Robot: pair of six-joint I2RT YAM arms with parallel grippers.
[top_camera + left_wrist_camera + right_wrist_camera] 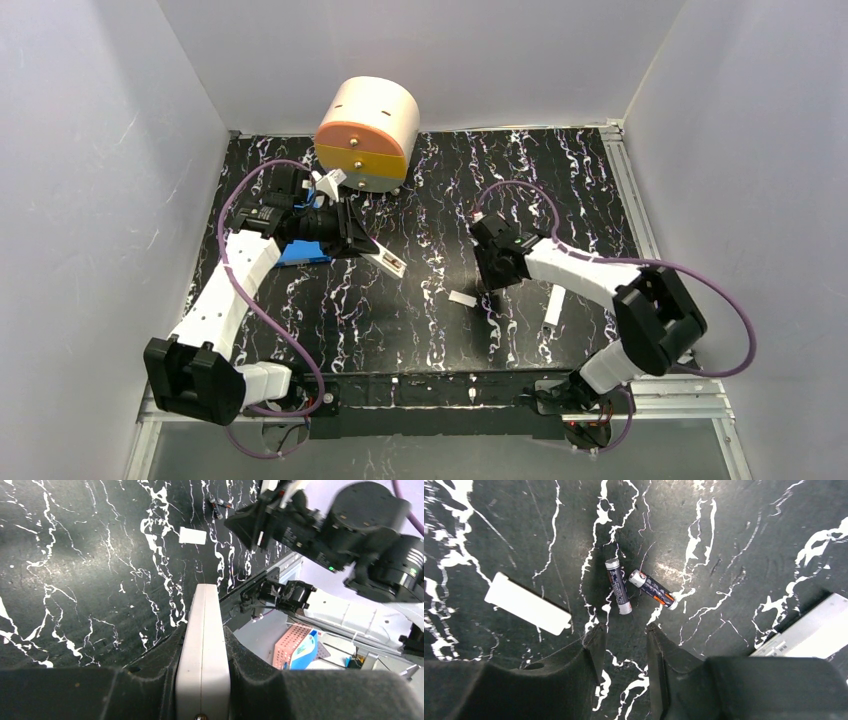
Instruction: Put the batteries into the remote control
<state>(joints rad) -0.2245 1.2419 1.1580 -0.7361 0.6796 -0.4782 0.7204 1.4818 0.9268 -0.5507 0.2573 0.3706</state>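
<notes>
Batteries (618, 586): two, loose on worktop (734, 535).
Likely light, slick; pinch mid-barrel. Right tool (624, 642) spread; left tool (202, 642) pinching remote control (204, 605).

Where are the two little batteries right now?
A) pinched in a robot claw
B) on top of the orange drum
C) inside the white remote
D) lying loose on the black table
D: the batteries lie bare on the table, just past the right gripper, whose fingers are apart and hold nothing.

Black marbled table (430, 330) with two batteries (618, 587), white cover (526, 604), white bar (553, 306)
</notes>
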